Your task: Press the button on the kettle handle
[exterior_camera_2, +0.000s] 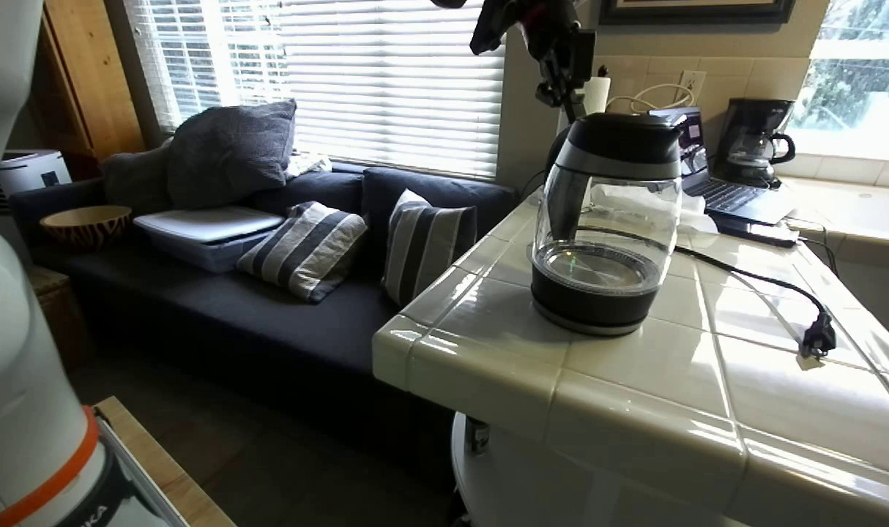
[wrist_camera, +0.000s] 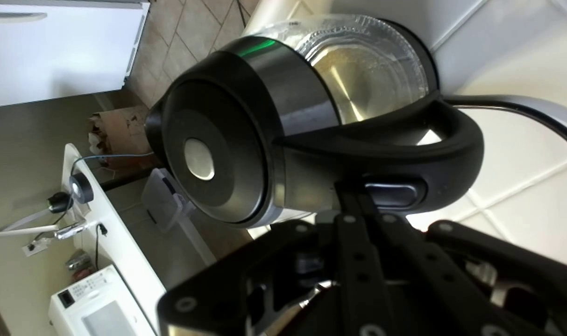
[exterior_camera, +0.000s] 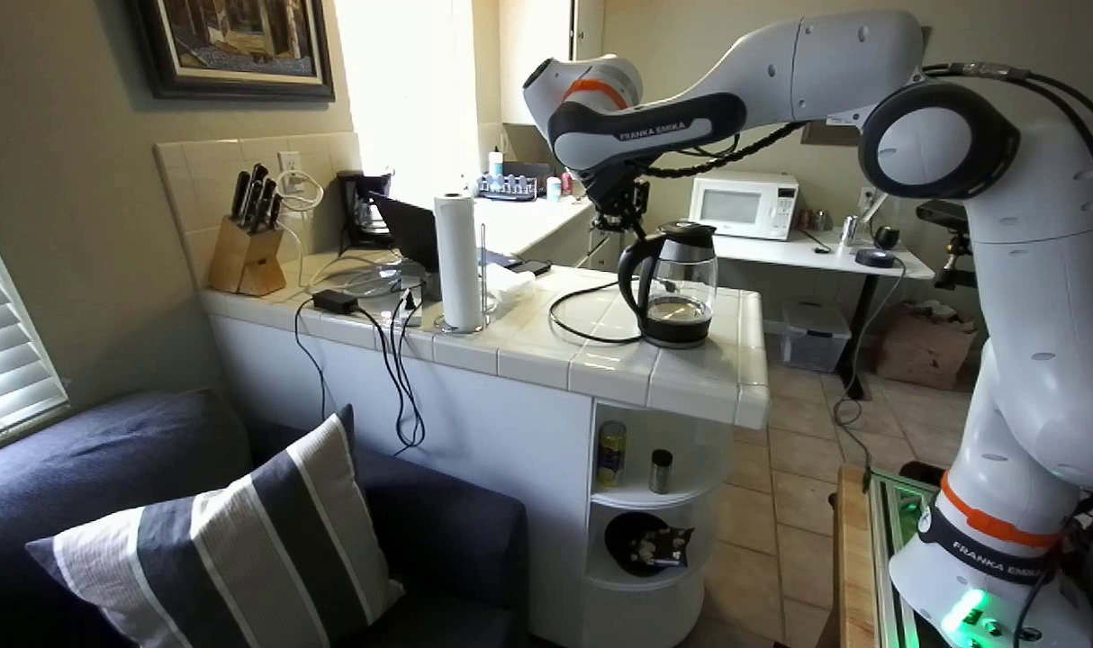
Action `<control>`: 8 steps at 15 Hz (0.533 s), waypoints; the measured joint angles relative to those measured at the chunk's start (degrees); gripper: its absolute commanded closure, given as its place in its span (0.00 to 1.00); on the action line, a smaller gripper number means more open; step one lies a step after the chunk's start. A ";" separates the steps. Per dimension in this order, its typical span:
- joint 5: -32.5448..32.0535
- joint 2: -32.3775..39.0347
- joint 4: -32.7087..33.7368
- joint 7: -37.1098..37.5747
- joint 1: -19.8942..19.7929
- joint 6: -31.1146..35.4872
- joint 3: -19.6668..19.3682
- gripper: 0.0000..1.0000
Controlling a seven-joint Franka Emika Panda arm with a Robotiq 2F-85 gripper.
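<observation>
The kettle (exterior_camera: 689,292) stands upright near the counter's end, glass body with black lid and base; it also shows in an exterior view (exterior_camera_2: 605,307) and the wrist view (wrist_camera: 227,135). Its black kettle handle (exterior_camera: 630,270) faces the gripper; in the wrist view the handle (wrist_camera: 444,179) carries an oval dark button (wrist_camera: 392,195) with a shiny rim. My gripper (wrist_camera: 351,189) is shut, its fingertips together and holding nothing. The tips point down at the handle's upper part, beside and partly over the button's lid-side end. I cannot tell whether they touch it. The gripper shows above the handle in both exterior views (exterior_camera: 638,229) (exterior_camera_2: 573,111).
The white tiled counter (exterior_camera: 591,360) ends just past the kettle. A black cord (exterior_camera_2: 752,277) with a plug lies on it. A paper towel roll (exterior_camera: 457,261), a laptop (exterior_camera: 411,234) and a knife block (exterior_camera: 248,256) stand further along. A microwave (exterior_camera: 743,205) sits on a table behind.
</observation>
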 measured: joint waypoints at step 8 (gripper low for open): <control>-0.18 -0.10 -0.13 0.31 0.38 0.03 0.00 1.00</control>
